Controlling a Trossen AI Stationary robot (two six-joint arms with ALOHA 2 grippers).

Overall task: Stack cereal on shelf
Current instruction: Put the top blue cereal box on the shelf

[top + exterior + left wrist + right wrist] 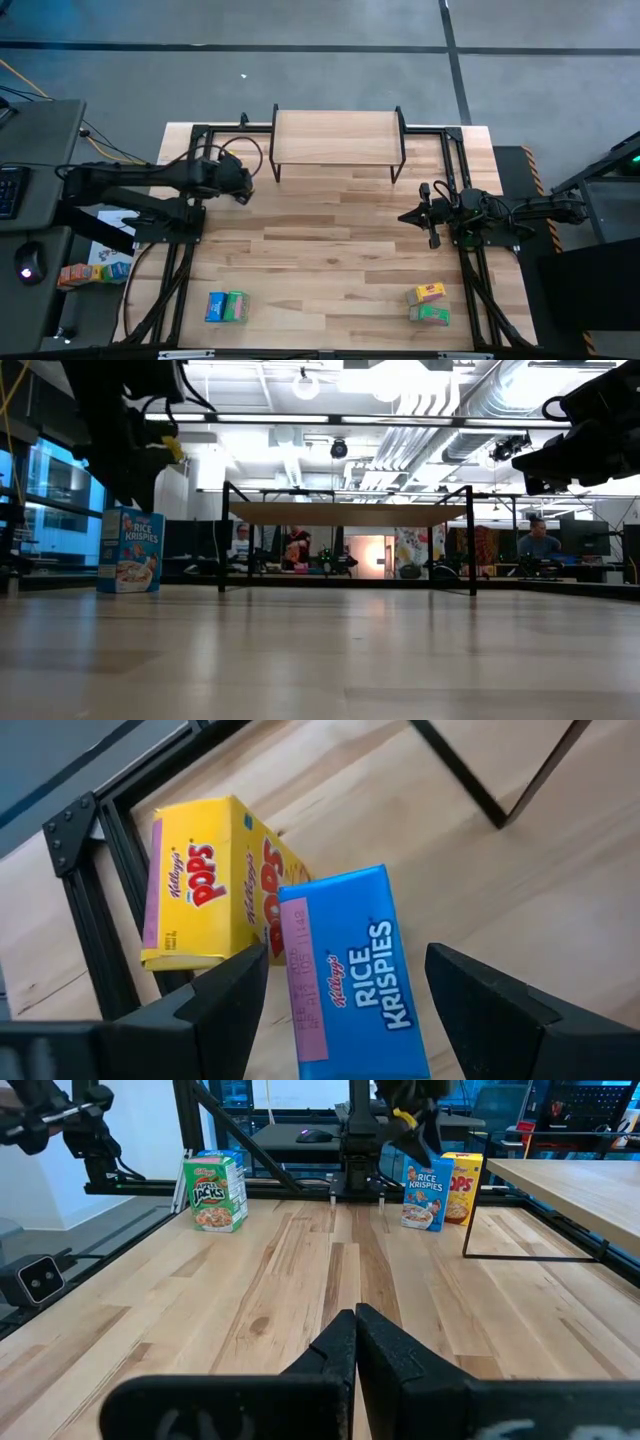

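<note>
The shelf (337, 138) stands at the surface's (330, 250) far edge, its light wood top bare. The left gripper (345, 982) hovers with jaws open above an upright blue Rice Krispies box (350, 975), which touches a yellow Pops box (205, 885) beside the shelf. The right gripper (355, 1332) waits, jaws closed, near the shelf's other end

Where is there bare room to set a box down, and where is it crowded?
The shelf top is bare. So is the tabletop's wide middle, between the blue-green box pair and yellow-green pair. It is crowded under the open left gripper, over the Rice Krispies box touching the Pops box.
</note>
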